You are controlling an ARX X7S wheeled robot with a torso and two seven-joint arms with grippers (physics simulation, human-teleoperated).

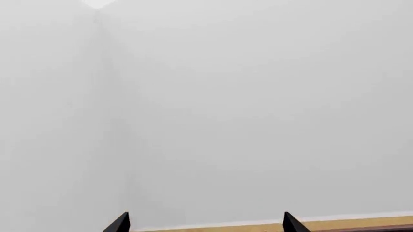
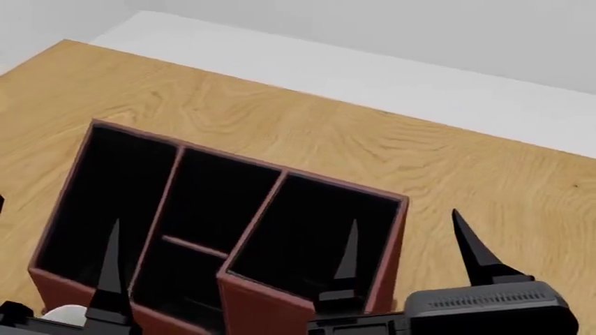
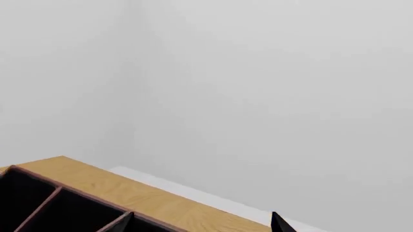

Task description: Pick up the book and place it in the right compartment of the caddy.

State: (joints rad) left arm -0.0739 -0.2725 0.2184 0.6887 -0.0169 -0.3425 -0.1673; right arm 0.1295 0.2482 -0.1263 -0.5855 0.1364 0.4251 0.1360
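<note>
Spreading across the head view, a light wooden table (image 2: 308, 132) carries the caddy (image 2: 93, 279), a wide reddish-brown box with black lining that sits near the robot and is turned at an angle. Thin dividers split it into a long section at the left, a middle section crossed by a bar, and the right compartment (image 2: 312, 237), squarish and taller-walled than the others. All the sections that show are black inside with nothing visible in them. Beyond the table's far edge lies pale floor and wall.

The book cannot be seen in any of the three views.

The right gripper (image 2: 405, 241) hangs over the right compartment's outer wall, one finger above the compartment and the other outside it over the table; its fingers stand well apart with nothing between them. The left gripper (image 1: 205, 223) shows two black tips spread wide in its wrist view, facing a blank pale wall and a strip of table edge, and it too grips nothing. In the head view, only one of its fingers (image 2: 110, 272) shows, over the caddy's long left section.
</note>
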